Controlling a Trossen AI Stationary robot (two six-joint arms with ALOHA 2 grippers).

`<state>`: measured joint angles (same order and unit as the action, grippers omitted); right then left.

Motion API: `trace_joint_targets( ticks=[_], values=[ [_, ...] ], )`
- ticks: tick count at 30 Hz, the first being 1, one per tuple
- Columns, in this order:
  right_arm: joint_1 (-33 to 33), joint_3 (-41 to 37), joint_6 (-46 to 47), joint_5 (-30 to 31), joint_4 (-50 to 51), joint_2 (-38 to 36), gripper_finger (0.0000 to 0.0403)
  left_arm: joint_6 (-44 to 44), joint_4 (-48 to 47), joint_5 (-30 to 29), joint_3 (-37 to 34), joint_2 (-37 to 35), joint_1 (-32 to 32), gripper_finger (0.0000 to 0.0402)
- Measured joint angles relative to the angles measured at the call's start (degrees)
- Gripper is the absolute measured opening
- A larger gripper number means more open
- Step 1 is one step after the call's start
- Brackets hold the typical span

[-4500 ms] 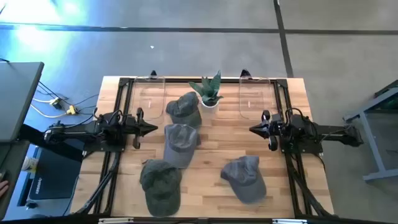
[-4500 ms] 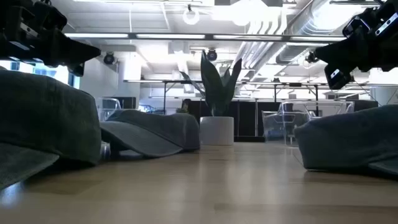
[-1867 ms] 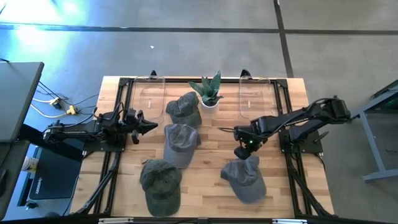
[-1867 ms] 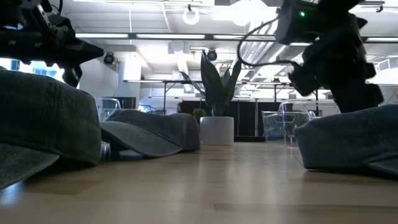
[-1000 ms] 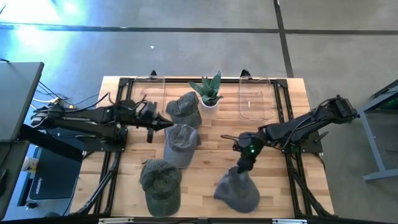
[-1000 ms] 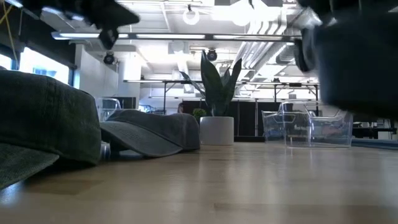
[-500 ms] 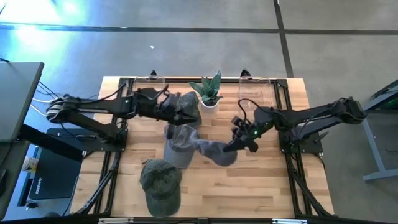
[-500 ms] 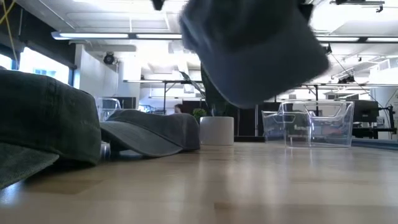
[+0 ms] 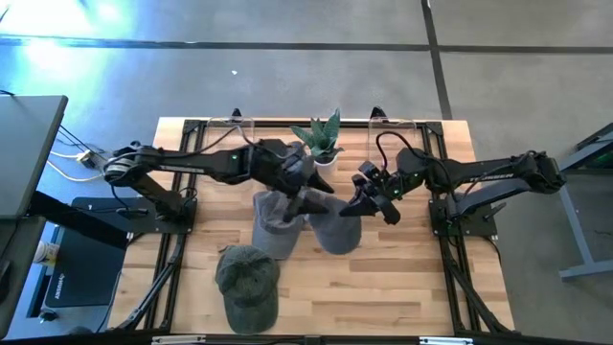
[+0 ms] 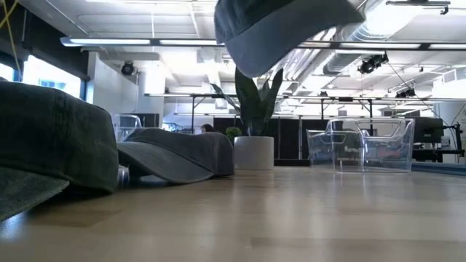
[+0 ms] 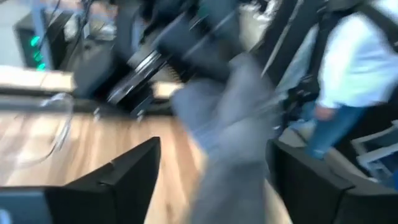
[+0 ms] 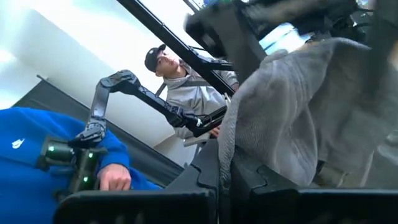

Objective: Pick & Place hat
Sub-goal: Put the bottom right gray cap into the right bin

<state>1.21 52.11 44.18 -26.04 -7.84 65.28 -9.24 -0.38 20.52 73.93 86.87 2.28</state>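
My right gripper (image 9: 356, 209) is shut on a grey hat (image 9: 335, 232) over the middle of the table. The low view shows this hat (image 10: 284, 29) well above the wood. My left gripper (image 9: 311, 198) reaches in from the table's left and is open. In the left wrist view its fingers stand on either side of the hanging hat (image 11: 230, 137); I cannot tell whether they touch it. A second grey hat (image 9: 273, 222) and a green-grey hat (image 9: 247, 283) lie on the table. A third hat (image 9: 284, 163) lies partly under the left arm. My right gripper pinches an edge of the hat's cloth (image 12: 227, 146) between its two shut fingers, coming in from the table's right side. The hat is lifted clear of the table. Its crown (image 12: 292, 106) bulges out beyond the fingers and hangs toward the table's near edge.
A potted plant (image 9: 322, 144) stands at the back centre, between two clear bins (image 9: 230, 146) (image 9: 395, 151). Bare wood lies at the near right (image 9: 402, 278). A person in a white top (image 11: 348, 62) and people (image 12: 186, 81) show beyond the table.
My right gripper has lifted the grey hat off the table's near right part and carried it up and toward the centre, where it hangs clear. My left gripper has swung toward the table's right, over the far hats, up to the carried hat, and has opened.
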Motion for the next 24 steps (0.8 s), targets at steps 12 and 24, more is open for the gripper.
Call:
trace_joint_targets(
  ticks=[12, 24],
  values=[
    [0.07, -0.04, 0.42, -1.93, 0.37, -0.02, 0.0006, 0.04, 0.28, 17.01, -0.02, 1.45, 0.18, 0.0287],
    [0.96, -0.06, 7.28, -11.00, -1.07, -0.09, 0.0010, -0.24, 0.14, 33.05, -0.04, -3.02, 0.76, 0.0016]
  ],
)
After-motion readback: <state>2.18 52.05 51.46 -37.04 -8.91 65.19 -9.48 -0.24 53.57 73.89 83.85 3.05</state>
